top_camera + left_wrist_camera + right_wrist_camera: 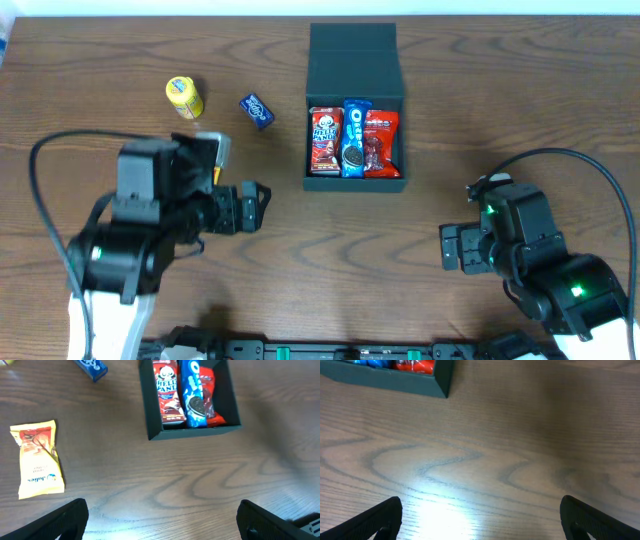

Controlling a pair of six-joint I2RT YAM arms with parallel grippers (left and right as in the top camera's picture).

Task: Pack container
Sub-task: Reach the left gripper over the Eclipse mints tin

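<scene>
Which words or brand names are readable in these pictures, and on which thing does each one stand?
"HELLO PANDA": left red packet in the container.
"OREO": blue packet, in the middle of the container.
"Julies": yellow packet.
Too blurred or small to read: right red packet, yellow can, small blue packet.

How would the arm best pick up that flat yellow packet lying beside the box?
Probably from straight above, the left gripper pinching the yellow packet across its narrow width near the middle. It lies flat on the table, so only its long side edges offer a hold.
</scene>
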